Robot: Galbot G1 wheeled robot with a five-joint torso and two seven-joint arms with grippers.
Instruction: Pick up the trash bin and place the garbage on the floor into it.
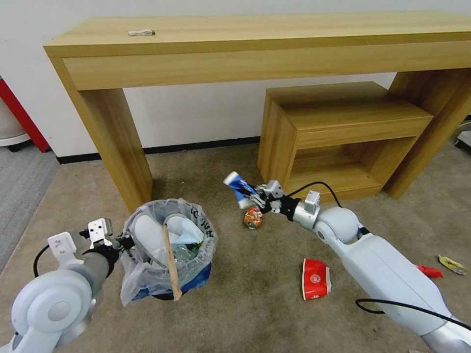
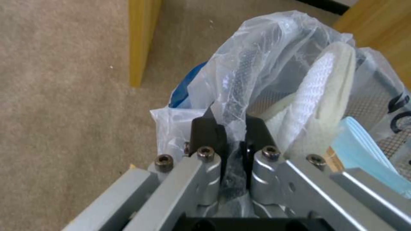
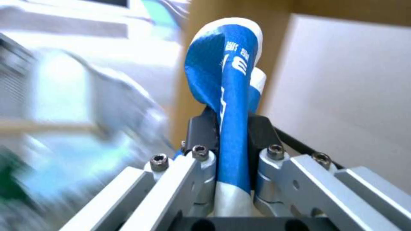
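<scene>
Left gripper (image 1: 128, 241) low at the robot's near left, pinched tight on the rim of the trash bin (image 1: 169, 247); in the left wrist view the black fingertips (image 2: 205, 128) close on a fold of the clear crinkled liner bag (image 2: 240, 86), almost no gap between them. Bin sits just beyond that gripper, touching it at the rim, blue plastic showing near its base.

Inside the bin: white slippers (image 1: 147, 235) upright against the left and far walls, a wooden stick (image 1: 170, 260) leaning out over the front edge, a blue mask (image 2: 364, 147) right beside the slipper, a crushed clear bottle (image 1: 184, 252) lower down.

Right gripper (image 1: 255, 198) farther out, off the carpet, to the right of the bin and well apart from it. Jaws closed on a flattened blue-and-white paper cup (image 3: 227, 80); cup squeezed flat between the black pads (image 3: 201, 128) and sticking out past the tips, toward the bin's side. Right wrist view is blurred behind the cup.

Directly below the right gripper, on the carpet: a crushed orange can (image 1: 253, 218). Nearer the robot, below the right forearm: a red paper cup (image 1: 315, 279) lying flat. Out past the right elbow: a red wrapper (image 1: 431, 271) and a yellow wrapper (image 1: 452, 264), side by side.

Beyond both grippers: a low wooden shelf unit (image 1: 343, 132) under a long wooden desk (image 1: 255, 44) against the white wall.
</scene>
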